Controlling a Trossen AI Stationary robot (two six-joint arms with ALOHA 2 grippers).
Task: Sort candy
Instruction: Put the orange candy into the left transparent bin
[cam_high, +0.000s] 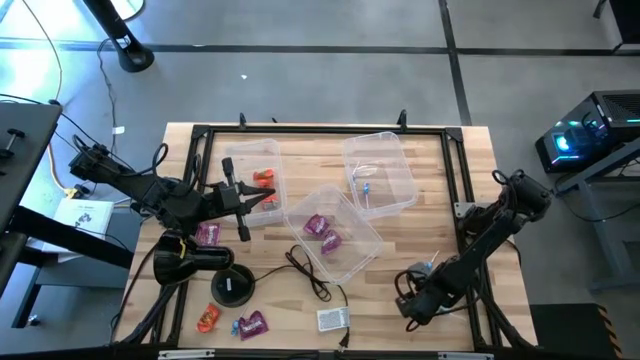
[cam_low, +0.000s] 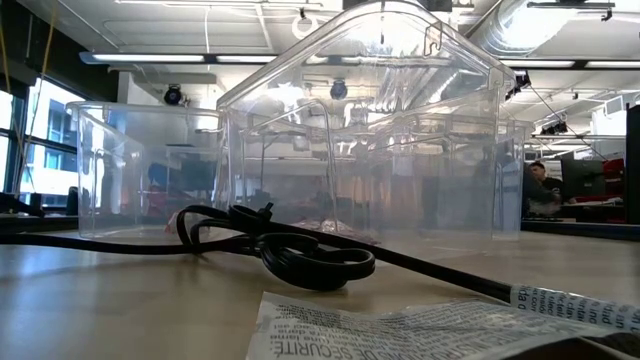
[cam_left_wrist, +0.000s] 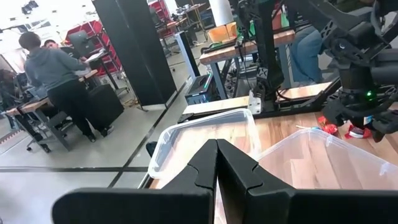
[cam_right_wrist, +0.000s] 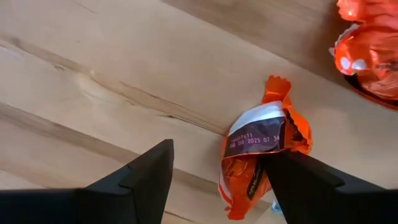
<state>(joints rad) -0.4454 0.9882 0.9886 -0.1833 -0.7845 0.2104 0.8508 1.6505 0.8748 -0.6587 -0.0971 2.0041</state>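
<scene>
Counting from the overhead shot, I'm seeing three clear bins (cam_high: 378, 172) sitting on the worktop (cam_high: 430, 240). For candy: two orange pieces in the left bin (cam_high: 263, 179), two purple ones in the middle bin (cam_high: 322, 231), one blue in the right bin (cam_high: 366, 188). Loose pieces are lying around too, at least one purple (cam_high: 208, 234), one orange (cam_high: 207, 317), one purple-blue (cam_high: 250, 324). Two arms, one gripper each.

Orange candy (cam_right_wrist: 368, 53) cut off by pic edge, top corner.
</scene>
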